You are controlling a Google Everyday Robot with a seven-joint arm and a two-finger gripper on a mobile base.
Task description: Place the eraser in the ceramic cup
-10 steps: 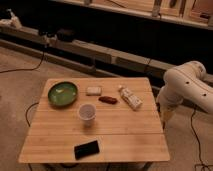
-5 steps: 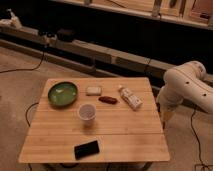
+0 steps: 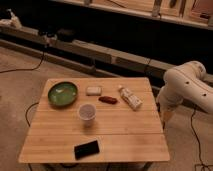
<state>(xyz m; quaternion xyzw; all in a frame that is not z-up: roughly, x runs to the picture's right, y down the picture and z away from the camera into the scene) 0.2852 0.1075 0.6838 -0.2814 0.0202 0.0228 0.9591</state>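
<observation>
The eraser (image 3: 86, 148), a flat black block, lies near the front edge of the wooden table (image 3: 125, 131), left of centre. The ceramic cup (image 3: 87, 112), small, white and upright, stands at the middle of the table, behind the eraser. My white arm (image 3: 186, 86) is folded off the table's right side. Its gripper (image 3: 163, 113) hangs well above table height beside the right edge, far from both the eraser and the cup, and holds nothing that I can see.
A wide green bowl (image 3: 62, 93) sits at the back left. A small white block (image 3: 93, 90), a reddish-brown oblong thing (image 3: 108, 100) and a lying white bottle (image 3: 130, 98) are in a row behind the cup. Cables run on the floor.
</observation>
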